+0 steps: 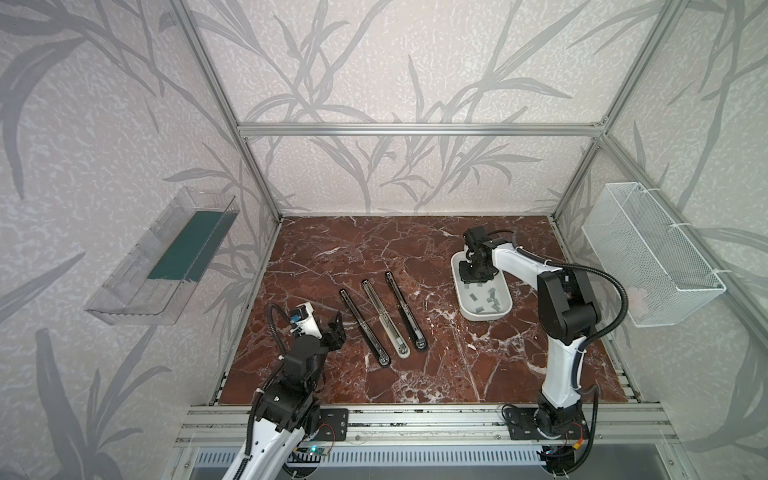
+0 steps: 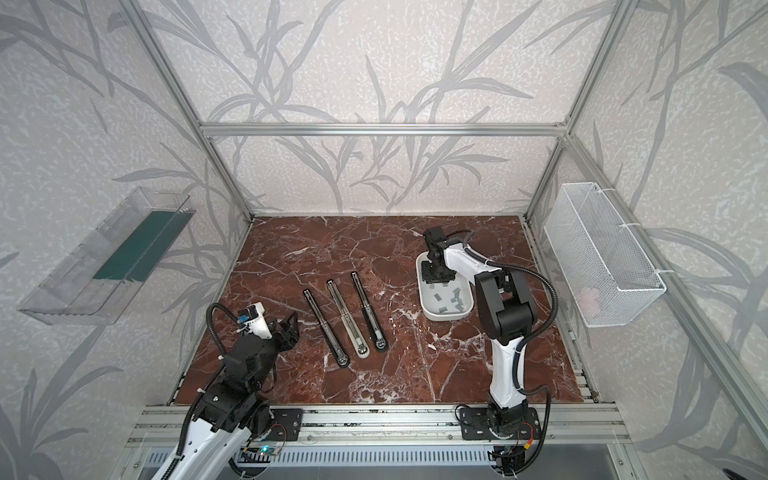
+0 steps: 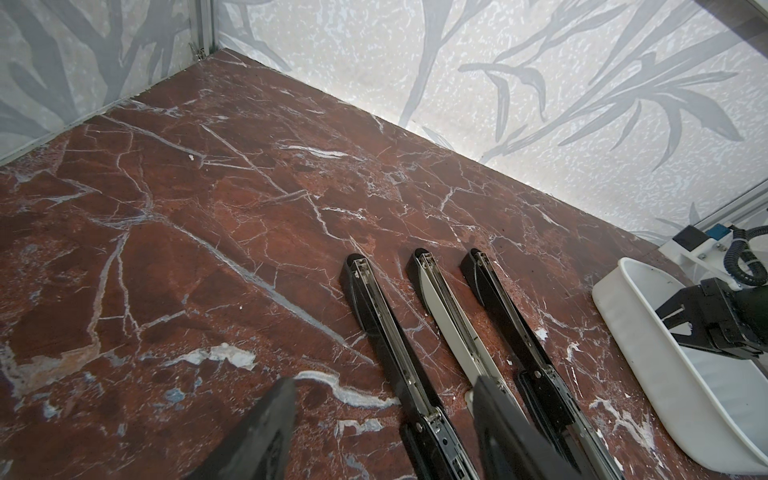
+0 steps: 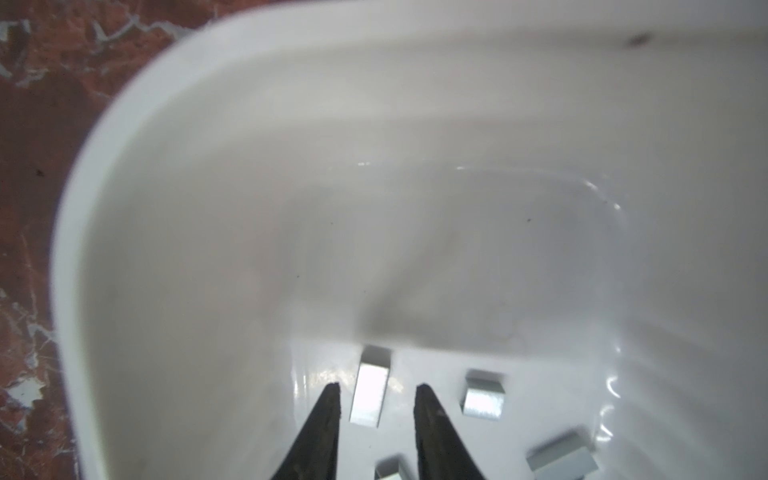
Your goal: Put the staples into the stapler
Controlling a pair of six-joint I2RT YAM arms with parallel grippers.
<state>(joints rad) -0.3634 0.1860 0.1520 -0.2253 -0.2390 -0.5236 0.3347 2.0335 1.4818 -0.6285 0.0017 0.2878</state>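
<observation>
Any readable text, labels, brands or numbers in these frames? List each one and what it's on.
None readable.
Staplers: no print visible.
Tray and staples: plain, no marks.
Clear bin and wire basket: no labels visible.
Any marks on the arms are too small to read.

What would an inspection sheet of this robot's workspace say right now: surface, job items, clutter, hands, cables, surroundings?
Surface: red marble tabletop, white-veined.
Job's things: three staplers lie opened flat, side by side; grey staples lie loose in a white tray.
Clutter: nothing seen.
Hands: left hand open, empty, beside the staplers; right hand down in the tray, open, fingers either side of one staple strip, not yet gripping.
Cables: black hoses loop along both arms.
Surroundings: clear bin on the left wall, wire basket on the right wall, metal frame, leaf-patterned walls.
</observation>
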